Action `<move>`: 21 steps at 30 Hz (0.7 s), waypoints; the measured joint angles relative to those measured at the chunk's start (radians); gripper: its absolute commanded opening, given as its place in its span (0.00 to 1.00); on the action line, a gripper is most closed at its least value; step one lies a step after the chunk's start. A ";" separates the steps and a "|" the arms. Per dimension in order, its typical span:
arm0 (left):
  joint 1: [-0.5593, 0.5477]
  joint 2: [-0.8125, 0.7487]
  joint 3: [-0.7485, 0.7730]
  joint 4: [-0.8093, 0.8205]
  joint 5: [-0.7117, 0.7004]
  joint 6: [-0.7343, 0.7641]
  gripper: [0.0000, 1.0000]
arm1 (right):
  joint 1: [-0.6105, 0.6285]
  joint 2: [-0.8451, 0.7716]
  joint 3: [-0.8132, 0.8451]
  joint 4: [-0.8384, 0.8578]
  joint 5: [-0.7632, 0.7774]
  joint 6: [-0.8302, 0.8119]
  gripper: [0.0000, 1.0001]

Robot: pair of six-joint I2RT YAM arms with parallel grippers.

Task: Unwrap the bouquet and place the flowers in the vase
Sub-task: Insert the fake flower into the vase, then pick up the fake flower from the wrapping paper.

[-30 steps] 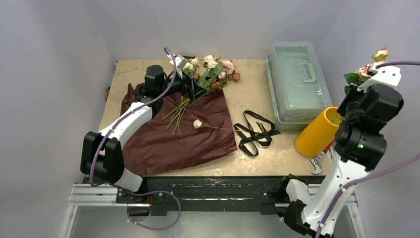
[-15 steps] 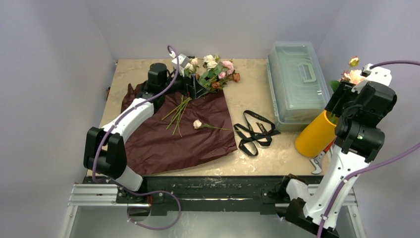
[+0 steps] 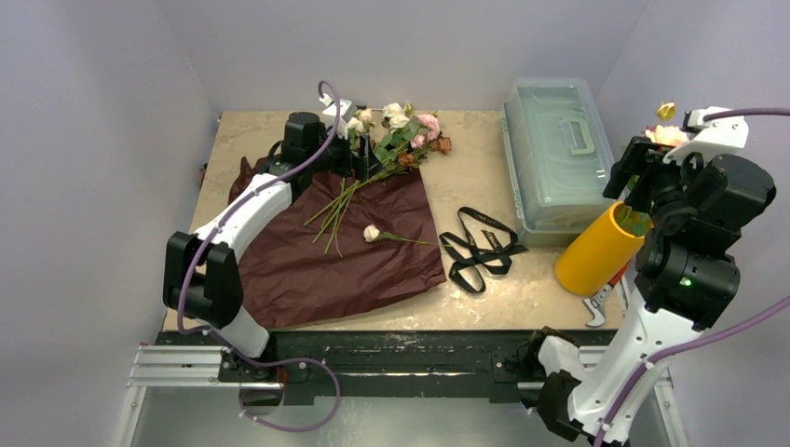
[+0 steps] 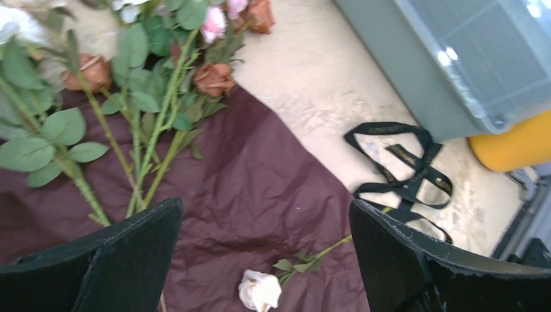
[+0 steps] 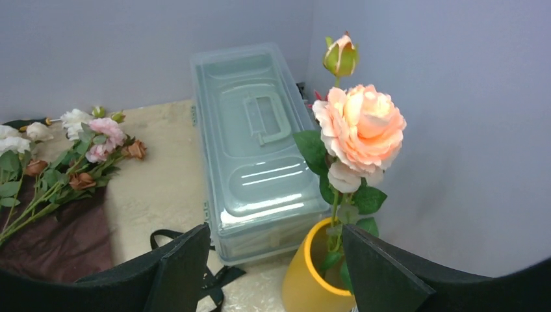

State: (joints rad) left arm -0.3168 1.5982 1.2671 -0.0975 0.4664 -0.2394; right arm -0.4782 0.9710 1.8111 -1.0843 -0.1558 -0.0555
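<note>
Peach rose [image 5: 360,127] in vase [image 5: 302,286], lower right. My right jaws, left jaws: open, empty. Hazard: retreat snags leaves [image 5: 312,148], topples vase.

White arm links [image 3: 247,219], black joints [image 3: 694,275], purple cables [image 3: 759,113], black pincer fingers [image 4: 416,273]

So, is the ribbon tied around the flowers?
No, the ribbon lies loose on the table, apart from the flowers and right of the paper.

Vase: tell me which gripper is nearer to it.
Right. The right gripper hangs open just above the vase mouth; the left gripper is far across the table, open over the flowers.
</note>
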 measured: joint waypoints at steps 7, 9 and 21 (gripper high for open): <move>0.006 0.085 0.129 -0.151 -0.135 0.066 0.95 | 0.000 0.131 0.077 0.020 -0.144 -0.043 0.92; 0.014 0.116 0.166 -0.188 -0.142 0.106 0.85 | 0.003 0.177 0.097 0.033 -0.182 -0.054 0.93; 0.034 0.494 0.509 -0.311 -0.179 0.259 0.51 | 0.284 0.352 0.122 0.082 -0.176 -0.083 0.95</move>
State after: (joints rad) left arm -0.2832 2.0922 1.7760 -0.4088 0.2878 0.0200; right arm -0.1940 1.3228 1.9331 -1.0023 -0.3317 -0.1387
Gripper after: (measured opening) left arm 0.560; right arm 0.941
